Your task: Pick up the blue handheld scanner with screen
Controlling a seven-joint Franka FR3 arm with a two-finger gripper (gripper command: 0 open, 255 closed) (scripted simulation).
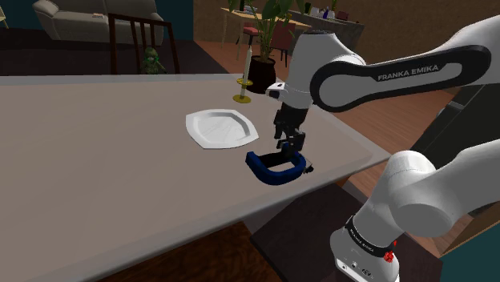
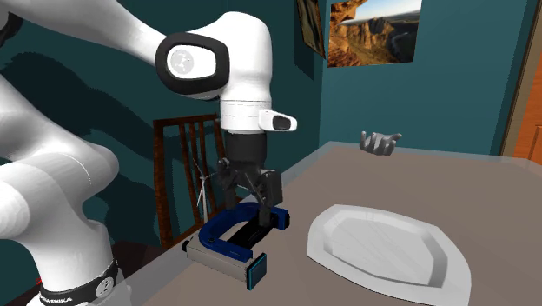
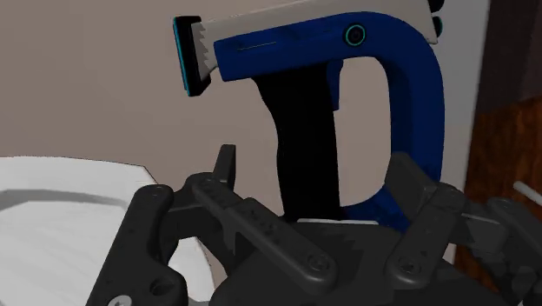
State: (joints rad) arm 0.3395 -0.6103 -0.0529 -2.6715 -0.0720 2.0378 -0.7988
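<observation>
End effector (image 1: 291,147) spread over the blue scanner (image 1: 272,167) on the tabletop (image 1: 96,144); its fingers (image 3: 228,169) flank the black handle (image 3: 304,130) without visible contact; the handle's base hides behind the end effector.

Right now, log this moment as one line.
scanner: lying on table, not lifted | gripper: open, straddling its handle | plate: beside scanner

Handheld scanner (image 1: 268,169) lies on surface (image 1: 96,152), near its edge. Plate (image 1: 219,128) sits just beside it, toward the shoulder view's upper left. Tool (image 1: 290,151) is directly above scanner.
</observation>
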